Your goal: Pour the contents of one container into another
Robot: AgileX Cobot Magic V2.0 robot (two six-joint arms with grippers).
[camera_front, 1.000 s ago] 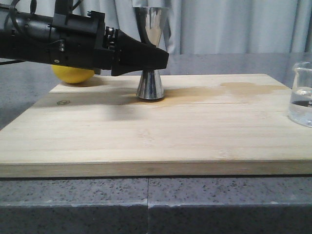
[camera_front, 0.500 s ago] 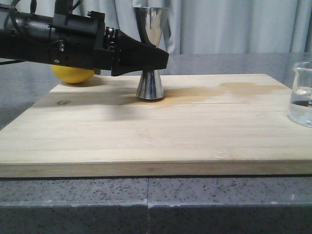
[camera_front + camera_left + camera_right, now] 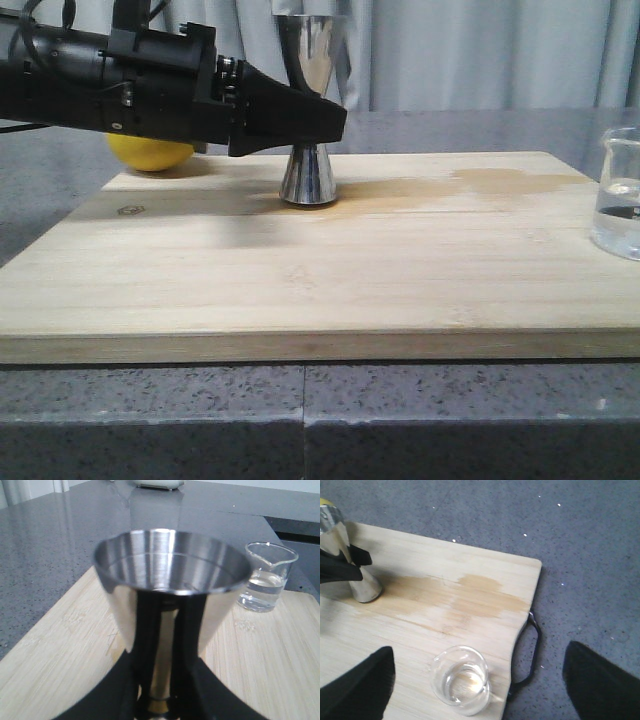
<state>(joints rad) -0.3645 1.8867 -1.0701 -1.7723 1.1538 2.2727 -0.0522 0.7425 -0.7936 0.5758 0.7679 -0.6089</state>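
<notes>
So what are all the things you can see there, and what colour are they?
jigger: one, shiny steel, standing at the back of the board
beaker: one, clear glass with some clear liquid, on the board's right edge
lemon: one, yellow, behind the board's far left corner
cutting board: one, pale wood with a darker patch, on the grey counter
counter: one, grey speckled
left gripper: one, black, closed around the jigger's waist
right gripper: one, black, open above the beaker

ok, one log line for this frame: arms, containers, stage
left gripper: shut on jigger waist | right gripper: open above beaker | beaker: holds clear liquid, on board | stage: pour not begun
</notes>
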